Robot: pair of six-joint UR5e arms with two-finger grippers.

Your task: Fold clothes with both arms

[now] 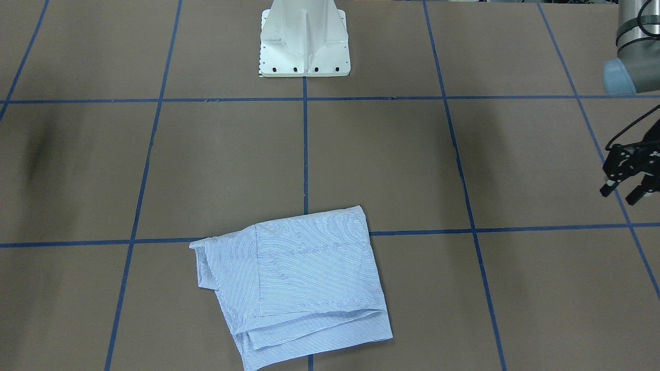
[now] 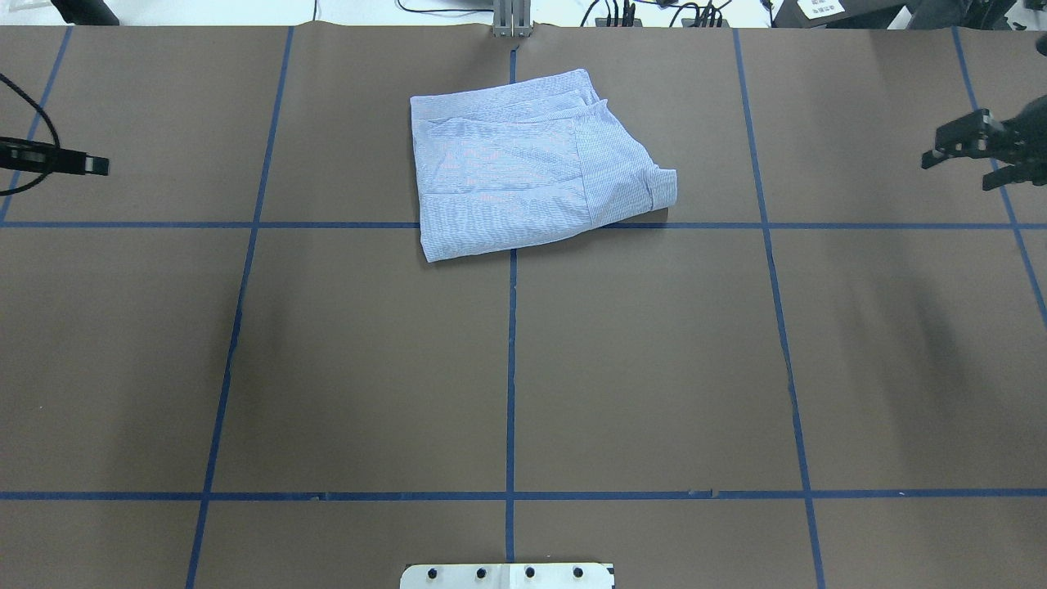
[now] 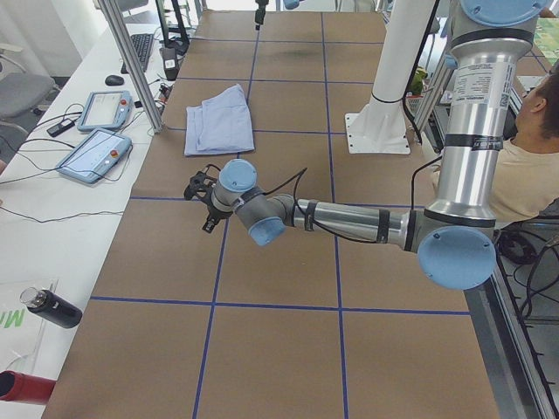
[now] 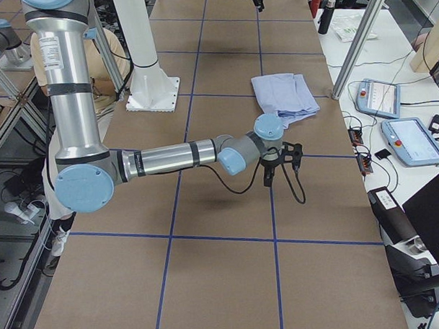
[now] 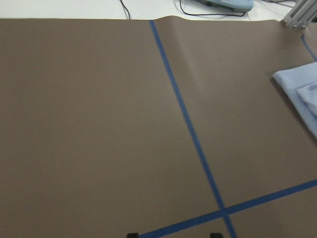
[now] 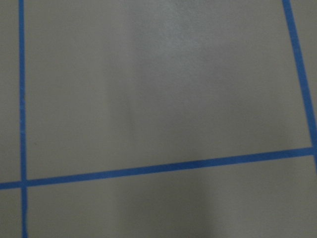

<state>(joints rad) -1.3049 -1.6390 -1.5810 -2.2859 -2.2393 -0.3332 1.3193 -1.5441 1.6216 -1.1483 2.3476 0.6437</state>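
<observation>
Shirt [image 2: 523, 164] sits folded upper centre of overhead view on surface [image 2: 368, 368], left tool [image 1: 619, 195] and right tool [image 2: 959, 172] both spread, empty, at frame edges; risk: protruding corner [image 2: 664, 186] snags on re-grasp, unrolling layers.

Brown table [image 2: 368, 368] with blue tape lines [image 2: 511, 368], white pedestal [image 1: 304, 41] — teach pendant [image 3: 93, 154], black bottle [image 3: 51, 307] alongside

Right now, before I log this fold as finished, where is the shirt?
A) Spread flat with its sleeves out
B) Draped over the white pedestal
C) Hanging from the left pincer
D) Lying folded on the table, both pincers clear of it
D: the shirt lies folded on the table, while the left pincer and the right pincer hang far off at opposite ends, holding nothing.
</observation>
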